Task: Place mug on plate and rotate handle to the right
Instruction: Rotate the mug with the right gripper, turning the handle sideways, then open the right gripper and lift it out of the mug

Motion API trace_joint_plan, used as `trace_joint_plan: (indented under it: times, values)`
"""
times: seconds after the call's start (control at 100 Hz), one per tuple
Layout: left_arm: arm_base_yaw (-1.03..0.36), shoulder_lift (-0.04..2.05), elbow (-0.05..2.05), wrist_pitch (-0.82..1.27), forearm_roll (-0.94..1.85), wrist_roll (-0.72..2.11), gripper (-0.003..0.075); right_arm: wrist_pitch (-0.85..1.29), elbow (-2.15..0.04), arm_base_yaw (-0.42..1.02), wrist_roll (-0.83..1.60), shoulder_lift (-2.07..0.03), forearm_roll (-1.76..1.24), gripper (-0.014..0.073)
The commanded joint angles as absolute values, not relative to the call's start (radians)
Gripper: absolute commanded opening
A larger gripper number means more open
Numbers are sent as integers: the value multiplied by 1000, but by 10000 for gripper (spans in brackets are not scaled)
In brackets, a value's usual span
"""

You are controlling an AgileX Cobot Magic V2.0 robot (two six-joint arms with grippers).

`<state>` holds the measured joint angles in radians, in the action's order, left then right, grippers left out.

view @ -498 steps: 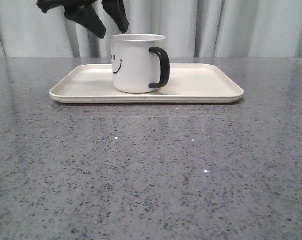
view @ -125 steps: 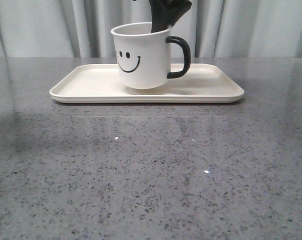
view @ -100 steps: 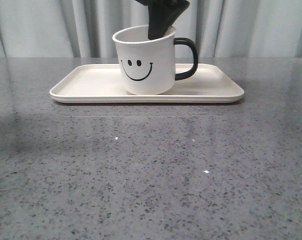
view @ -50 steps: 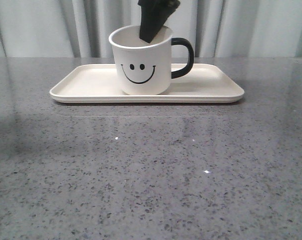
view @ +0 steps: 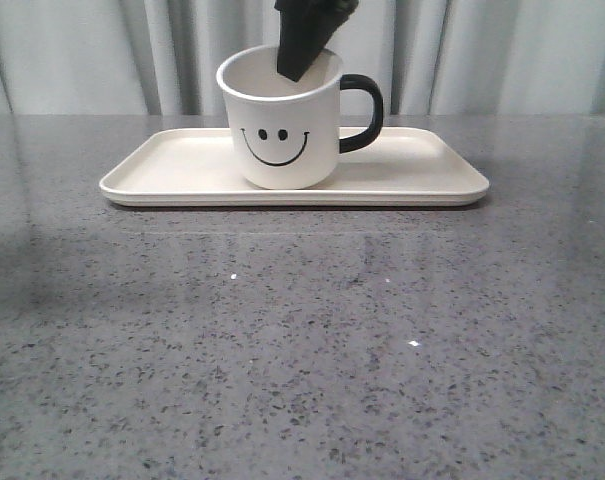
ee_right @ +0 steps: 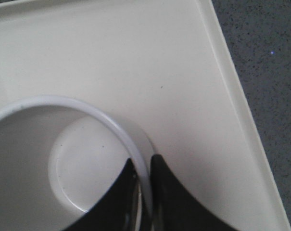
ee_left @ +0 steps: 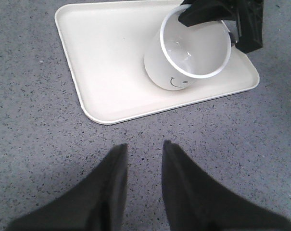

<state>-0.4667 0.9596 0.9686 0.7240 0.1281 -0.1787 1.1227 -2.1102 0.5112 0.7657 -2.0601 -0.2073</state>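
The white mug [view: 282,125] stands on the cream plate [view: 422,185], smiley face toward the camera, its black handle [view: 367,112] pointing right. My right gripper [view: 304,62] comes down from above and is shut on the mug's rim, one finger inside and one outside, as the right wrist view shows [ee_right: 144,166]. The mug [ee_left: 188,50] and the plate [ee_left: 107,62] also show in the left wrist view. My left gripper [ee_left: 144,147] is open and empty over the grey table, short of the plate's near edge.
The speckled grey table [view: 302,350] stretches in front of the plate. Grey curtains [view: 502,55] hang behind. The plate's rim [ee_right: 241,120] runs close beside the mug in the right wrist view.
The mug has turned from handle-front-right to handle right, the smiley now facing the camera. It shifted slightly left in the last second. The right gripper took hold of the rim.
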Motion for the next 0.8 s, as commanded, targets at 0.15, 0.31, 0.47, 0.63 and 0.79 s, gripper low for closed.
trace_joint_plan:
  times: [0.15, 0.31, 0.47, 0.63, 0.79]
  values:
    - [-475, 946, 995, 663, 144, -178, 177, 1062, -2144, 508, 777, -1999, -215, 214]
    - [-475, 946, 995, 663, 144, -177, 177, 1042, -2144, 508, 777, -1999, -204, 227]
    - [-475, 946, 995, 663, 144, -166, 177, 1006, -2147, 508, 777, -1999, -203, 288]
    - [-475, 946, 995, 662, 144, -160, 177, 965, -2147, 508, 760, -1985, -203, 302]
    - [-475, 941, 995, 644, 144, -156, 177, 949, -2147, 508, 716, -1934, -203, 302]
